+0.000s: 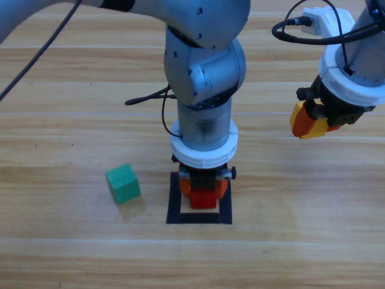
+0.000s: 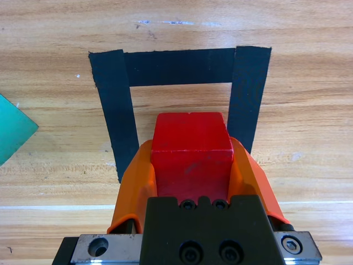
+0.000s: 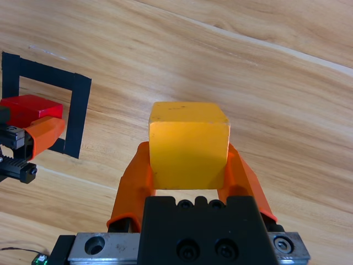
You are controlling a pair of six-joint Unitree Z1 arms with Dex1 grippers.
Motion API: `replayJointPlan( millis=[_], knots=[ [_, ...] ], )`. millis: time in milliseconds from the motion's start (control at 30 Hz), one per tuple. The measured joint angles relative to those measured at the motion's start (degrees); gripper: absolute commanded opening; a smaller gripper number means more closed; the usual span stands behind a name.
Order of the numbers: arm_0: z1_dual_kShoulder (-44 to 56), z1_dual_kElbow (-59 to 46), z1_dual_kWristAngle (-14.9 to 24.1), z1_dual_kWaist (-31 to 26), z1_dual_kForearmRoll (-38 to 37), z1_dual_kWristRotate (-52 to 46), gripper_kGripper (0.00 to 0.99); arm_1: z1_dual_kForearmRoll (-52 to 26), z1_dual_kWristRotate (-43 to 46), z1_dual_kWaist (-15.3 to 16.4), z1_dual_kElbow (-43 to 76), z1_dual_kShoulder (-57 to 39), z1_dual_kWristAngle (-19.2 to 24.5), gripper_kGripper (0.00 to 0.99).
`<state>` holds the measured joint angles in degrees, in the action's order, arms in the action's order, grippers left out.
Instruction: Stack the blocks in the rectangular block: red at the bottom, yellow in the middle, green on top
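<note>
The left gripper is down over the tape square, its fingers clamped on either side of the red cube. From the high view the cube sits inside the outline, toward its near edge; the left wrist view shows the far and side strips of tape framing it, with bare wood beyond it. Whether the cube is already resting on the table or hangs just above it, I cannot tell.

To finish this step well, I would want the cube flat on the wood before the fingers part, and roughly centred in the square, since two more cubes have to balance on it. The fingers should open only enough to clear the sides, and the arm should rise straight up, because a sideways drag could nudge the cube onto the tape.

The red cube is a plain, sharp-edged block with a smooth, slightly glossy top, so it should make a steady base.

The green cube lies on the table just left of the square, apart from it and turned a little askew.

Farther off, to the right and well clear of the square, the right gripper hangs in the air with its fingers closed on the yellow cube, squarely held and ready for the second layer.
</note>
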<state>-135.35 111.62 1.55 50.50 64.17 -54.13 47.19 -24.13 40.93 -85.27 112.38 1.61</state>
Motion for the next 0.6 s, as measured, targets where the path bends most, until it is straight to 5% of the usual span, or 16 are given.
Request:
replayJointPlan(
  millis=[600],
  knots=[
    [-0.02, -0.26, 0.81, 0.0, -0.05, 0.01, 0.072, 0.0, 0.16, 0.0, 0.0, 0.0, 0.0, 0.0]
  ],
)
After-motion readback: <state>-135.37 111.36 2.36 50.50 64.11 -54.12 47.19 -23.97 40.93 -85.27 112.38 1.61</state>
